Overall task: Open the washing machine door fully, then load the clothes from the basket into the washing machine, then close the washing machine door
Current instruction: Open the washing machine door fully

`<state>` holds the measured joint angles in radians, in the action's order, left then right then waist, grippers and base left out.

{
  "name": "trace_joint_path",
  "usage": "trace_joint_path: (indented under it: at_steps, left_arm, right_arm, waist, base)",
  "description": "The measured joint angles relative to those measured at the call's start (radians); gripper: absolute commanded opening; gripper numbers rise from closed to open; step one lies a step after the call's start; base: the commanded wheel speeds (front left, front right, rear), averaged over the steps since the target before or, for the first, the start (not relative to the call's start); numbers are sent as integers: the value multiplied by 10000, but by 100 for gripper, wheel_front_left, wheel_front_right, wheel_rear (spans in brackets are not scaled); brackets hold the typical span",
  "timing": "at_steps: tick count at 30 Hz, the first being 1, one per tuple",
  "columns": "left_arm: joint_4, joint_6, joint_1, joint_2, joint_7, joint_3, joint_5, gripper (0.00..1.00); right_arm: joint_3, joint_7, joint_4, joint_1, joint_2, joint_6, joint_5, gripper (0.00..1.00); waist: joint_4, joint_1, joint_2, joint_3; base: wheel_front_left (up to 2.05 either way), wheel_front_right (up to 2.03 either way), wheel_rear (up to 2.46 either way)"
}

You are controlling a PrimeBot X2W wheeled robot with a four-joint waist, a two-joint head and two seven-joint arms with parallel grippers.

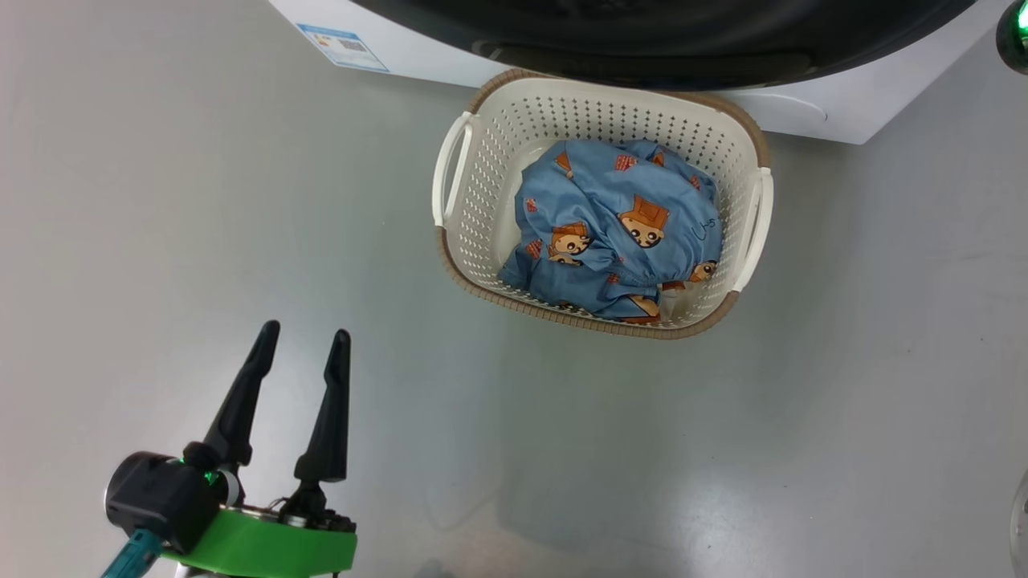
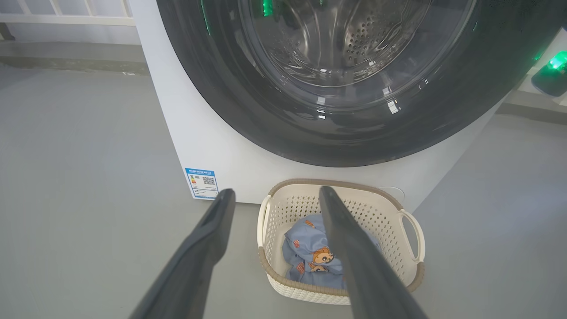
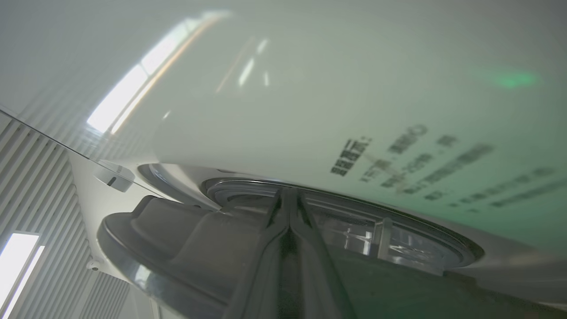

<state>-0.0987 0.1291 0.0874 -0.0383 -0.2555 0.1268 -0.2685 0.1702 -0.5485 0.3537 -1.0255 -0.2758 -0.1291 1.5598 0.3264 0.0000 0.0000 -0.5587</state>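
The cream basket (image 1: pixel 474 241) stands on the floor right in front of the white washing machine (image 1: pixel 803 104), with the blue printed clothes (image 1: pixel 618 229) bundled inside. The door's glossy black rim (image 2: pixel 248 110) and glass bowl (image 2: pixel 336 44) fill the machine's front (image 2: pixel 186 124). My left gripper (image 1: pixel 305 333) hovers open and empty over the floor, left of and nearer than the basket (image 2: pixel 376 212) and clothes (image 2: pixel 305 257). My right gripper (image 3: pixel 289 197) is shut, its tips at the seam between the door's edge (image 3: pixel 168 248) and the white panel (image 3: pixel 310 88).
A blue label sticker (image 1: pixel 341 46) sits low on the machine's left front. Grey floor (image 1: pixel 161 201) spreads to the left and right of the basket. A green-lit part of the right arm (image 1: pixel 1013 32) shows up by the machine's right side.
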Motion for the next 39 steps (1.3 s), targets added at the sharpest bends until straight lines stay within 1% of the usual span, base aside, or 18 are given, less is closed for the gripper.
trace_joint_path:
  at_steps: [12, 32, 39]
  left_arm:
    - [4, 0, 5, 6, 0, -54, -27, 100]
    - [69, 0, 4, 4, 0, -261, -29, 100]
    - [140, 0, -3, 4, 0, -334, -102, 100]
  right_arm:
    - [-378, -500, -69, 290, 96, 0, 86, 0]
    - [-1066, -1536, -625, 1850, 1129, 0, 219, 0]
    - [-1655, -2057, -884, 2682, 1473, 0, 219, 0]
  waist:
    - [-328, 0, 0, 189]
    - [-1011, 0, 0, 773]
    - [-1164, 0, 0, 1234]
  base:
    - [0, 0, 0]
    - [0, 0, 0]
    - [0, 0, 0]
